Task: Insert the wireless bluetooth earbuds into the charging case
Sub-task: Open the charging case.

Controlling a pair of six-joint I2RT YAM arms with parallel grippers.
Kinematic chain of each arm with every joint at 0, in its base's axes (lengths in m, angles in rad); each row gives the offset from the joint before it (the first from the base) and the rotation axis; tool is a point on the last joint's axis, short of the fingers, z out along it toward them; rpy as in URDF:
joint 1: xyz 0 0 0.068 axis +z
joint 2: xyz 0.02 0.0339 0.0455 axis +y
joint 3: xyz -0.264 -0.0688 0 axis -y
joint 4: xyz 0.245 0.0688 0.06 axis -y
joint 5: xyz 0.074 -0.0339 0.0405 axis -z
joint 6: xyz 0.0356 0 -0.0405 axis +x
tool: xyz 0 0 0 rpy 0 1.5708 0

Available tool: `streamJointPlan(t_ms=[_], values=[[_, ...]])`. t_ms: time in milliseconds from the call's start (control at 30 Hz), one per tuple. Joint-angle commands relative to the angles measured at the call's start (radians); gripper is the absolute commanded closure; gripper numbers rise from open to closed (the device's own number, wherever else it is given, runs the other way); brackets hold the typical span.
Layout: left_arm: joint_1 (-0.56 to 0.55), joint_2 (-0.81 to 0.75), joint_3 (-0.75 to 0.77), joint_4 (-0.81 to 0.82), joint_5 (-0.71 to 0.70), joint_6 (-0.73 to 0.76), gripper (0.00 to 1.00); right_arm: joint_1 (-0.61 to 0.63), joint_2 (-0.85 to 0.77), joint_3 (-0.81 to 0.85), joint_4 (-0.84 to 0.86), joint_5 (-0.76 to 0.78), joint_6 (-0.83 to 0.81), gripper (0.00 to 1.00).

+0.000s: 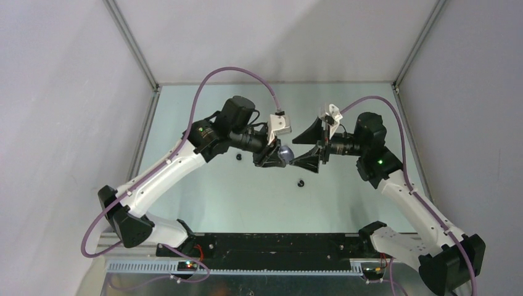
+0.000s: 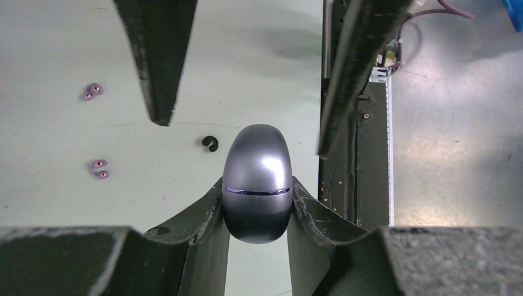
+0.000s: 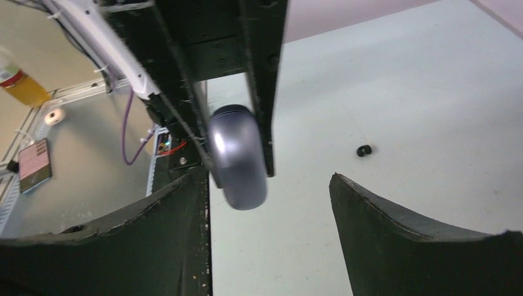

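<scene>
Left claw (image 2: 256, 188) clamped on charging case (image 3: 237, 157), raised off surface (image 2: 61, 37). Right claw (image 3: 264, 179) apart, flanking case end, gap either side.

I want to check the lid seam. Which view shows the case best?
Left wrist: the case sits centred and sharp in the left gripper, seam plain. Right wrist shows the case partly behind that gripper's fingers. Top shows only a small glimpse.
</scene>
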Motion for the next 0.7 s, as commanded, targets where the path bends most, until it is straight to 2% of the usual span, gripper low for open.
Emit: streamJointPlan(t_ms=[0, 467, 600, 667], values=[[-0.011, -0.012, 0.007, -0.017, 0.045, 0.04, 1.0, -0.002, 0.006, 0.005, 0.002, 0.09, -0.021, 0.18], [-0.018, -0.042, 0.001, -0.04, 0.052, 0.068, 1.0, -0.082, -0.017, 0.005, 0.0, 0.192, -0.042, 0.2], [-0.017, -0.055, -0.003, -0.045, 0.038, 0.078, 1.0, -0.107, -0.038, 0.005, -0.001, 0.12, -0.041, 0.15], [-0.016, -0.06, -0.002, -0.046, 0.03, 0.082, 1.0, -0.119, -0.051, 0.007, 0.0, 0.06, -0.04, 0.07]])
